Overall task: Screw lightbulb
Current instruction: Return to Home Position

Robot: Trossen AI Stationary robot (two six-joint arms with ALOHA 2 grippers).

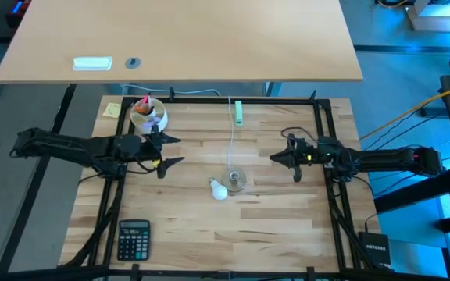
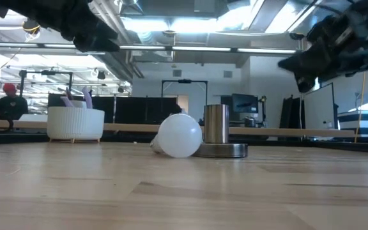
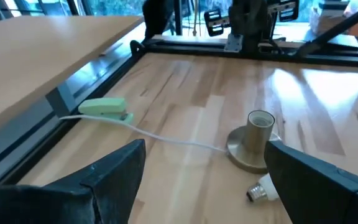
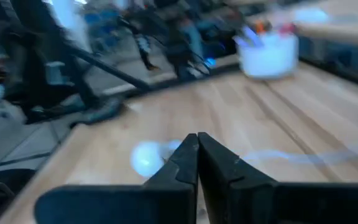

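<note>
The lightbulb (image 1: 219, 189) lay on its side touching the socket base (image 1: 236, 180), ahead of both tools and held by neither. The left gripper (image 1: 180, 150) stood wide apart. The right gripper (image 1: 273, 158) was pressed together, empty. Risk: the unrestrained bulb could roll if the cord (image 1: 232, 133) were snagged.
</note>
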